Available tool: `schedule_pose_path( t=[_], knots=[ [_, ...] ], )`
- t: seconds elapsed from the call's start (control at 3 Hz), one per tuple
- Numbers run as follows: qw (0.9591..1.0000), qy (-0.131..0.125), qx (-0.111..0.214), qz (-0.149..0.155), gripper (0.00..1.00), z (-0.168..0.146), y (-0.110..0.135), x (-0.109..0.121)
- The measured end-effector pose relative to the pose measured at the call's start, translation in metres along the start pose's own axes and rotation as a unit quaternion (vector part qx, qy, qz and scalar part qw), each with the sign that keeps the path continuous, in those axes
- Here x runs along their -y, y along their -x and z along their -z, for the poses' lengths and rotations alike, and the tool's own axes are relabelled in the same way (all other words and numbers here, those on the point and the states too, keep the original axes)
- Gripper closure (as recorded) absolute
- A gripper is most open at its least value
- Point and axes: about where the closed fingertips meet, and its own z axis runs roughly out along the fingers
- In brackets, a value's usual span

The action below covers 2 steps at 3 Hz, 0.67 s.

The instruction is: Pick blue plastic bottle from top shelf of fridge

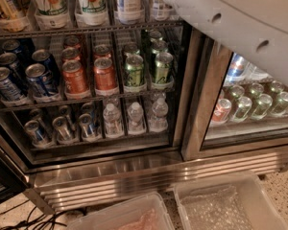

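Note:
The blue plastic bottle (128, 1) stands on the top shelf (86, 30) of the fridge (134, 174). Only its lower body with the blue-and-white label shows, and the frame's top edge cuts off its cap. Two white bottles with green-orange print (53, 1) stand to its left. My grey arm link (240, 28) crosses from the top middle to the right, just right of the bottle. It hides part of another bottle (158, 4). The gripper is out of view beyond the top edge.
The middle rack holds blue (38, 78), orange (91, 73) and green cans (146, 68). The lower rack holds cans and small water bottles (134, 116). The right glass door (249, 104) is shut. Two clear plastic bins (221, 205) sit on the floor in front, and cables (19, 217) lie at the lower left.

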Motion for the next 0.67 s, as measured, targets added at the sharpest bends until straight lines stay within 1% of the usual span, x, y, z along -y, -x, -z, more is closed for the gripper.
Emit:
schedule_pose_path(
  t=[0.33,0.67],
  knots=[
    [1.0000,-0.004,0.003,0.005,0.37,-0.008,0.002,0.003],
    [0.9999,-0.008,0.010,0.003,0.37,-0.025,0.006,0.006]
  ],
)
